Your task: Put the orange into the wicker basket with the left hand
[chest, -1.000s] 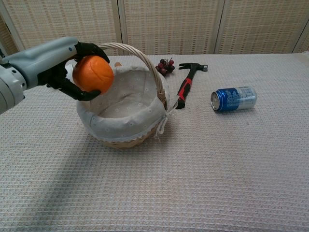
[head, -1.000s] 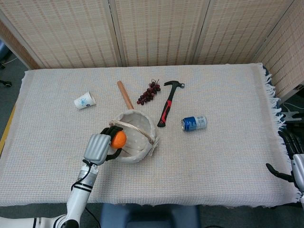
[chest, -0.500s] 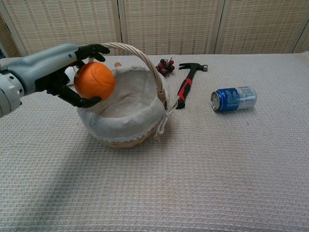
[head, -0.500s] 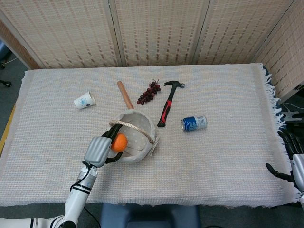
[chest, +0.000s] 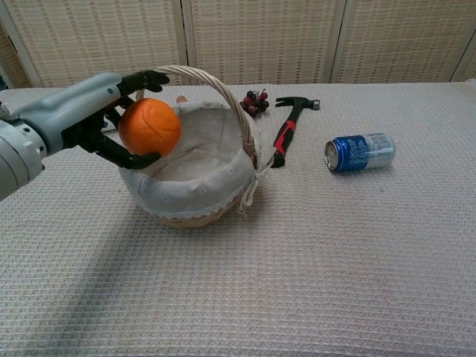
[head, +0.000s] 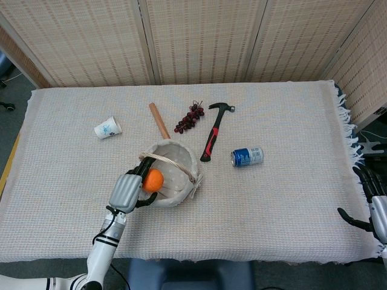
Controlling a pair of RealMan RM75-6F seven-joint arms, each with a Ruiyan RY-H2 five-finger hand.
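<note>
Woven screens back a table (head: 290, 205) under a pale waffle-weave cloth. Over the left rim of the basket (chest: 216, 195) hangs the orange (chest: 150, 126), gripped in the left hand (chest: 100, 119); dark fingers (chest: 141, 158) curl beneath and over the fruit, which sits above the lining and is not resting in it. The basket's handle (chest: 223, 93) arches just behind the hand. Beyond the basket lie a wooden stick (head: 159, 120) and a bunch of dark grapes (head: 190, 118), near each other. A hammer (head: 214, 133) with a red and black grip lies right of the basket, and a blue can (head: 247, 156) on its side further right. A paper cup (head: 107, 128) lies tipped over at the left. At the table's right edge the right hand (head: 369, 205) shows only partly, with fingers spread and nothing in them.
</note>
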